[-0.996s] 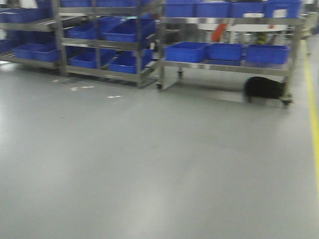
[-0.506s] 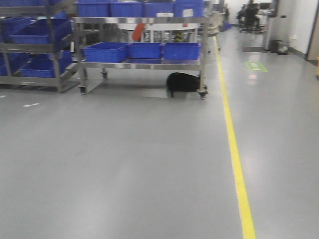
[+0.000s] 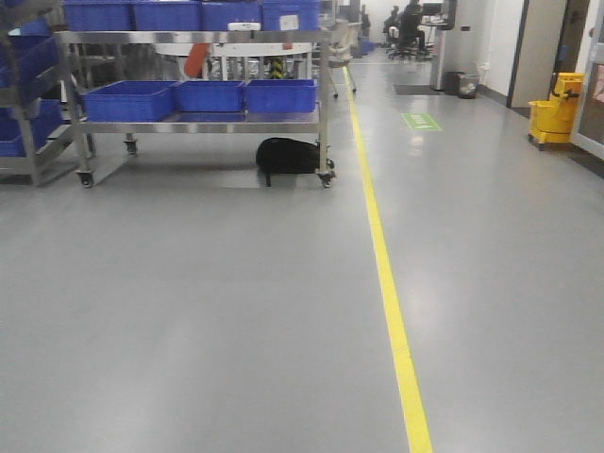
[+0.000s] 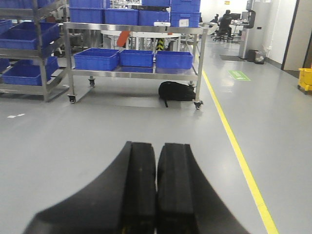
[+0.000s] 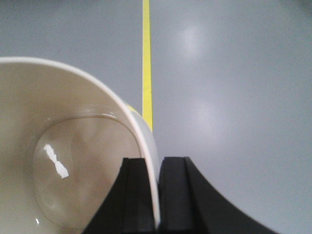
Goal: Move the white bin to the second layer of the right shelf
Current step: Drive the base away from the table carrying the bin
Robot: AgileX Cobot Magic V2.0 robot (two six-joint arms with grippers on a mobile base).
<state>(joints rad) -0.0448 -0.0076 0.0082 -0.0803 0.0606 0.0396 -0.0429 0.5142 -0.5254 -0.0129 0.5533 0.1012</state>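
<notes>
**Item: white bin in transit, carried by right arm**

- **White bin [image 5: 73, 161]:** cream plastic tub, mouth up and empty, hanging above the grey floor [image 3: 189, 311] and touching nothing else.
- **Right tool [image 5: 158, 163]:** pinches the tub's side wall at the rim, one finger inside and one outside. This is probably because the tub has no handles, so the thin wall is the only purchase.
- **Left tool [image 4: 157, 148]:** fingers pressed together with nothing between them, pointing forward over the floor. It appears to be idle for the carry.
- **Right shelf second layer:** no roller-track level can be picked out in any view, so delivery appears some way off.
- **By view:**
  - Only the right wrist view shows the tub and the grip, with the yellow line [image 5: 146, 58] on the floor directly beneath.
  - The front view shows neither arm. It shows the aisle, a wheeled steel rack [image 3: 189, 125] with blue crates [image 3: 209, 94], a black bag [image 3: 288, 154] under the rack, and a yellow mop bucket [image 3: 549, 118] far right.
  - The left wrist view repeats the rack and bag.
</notes>
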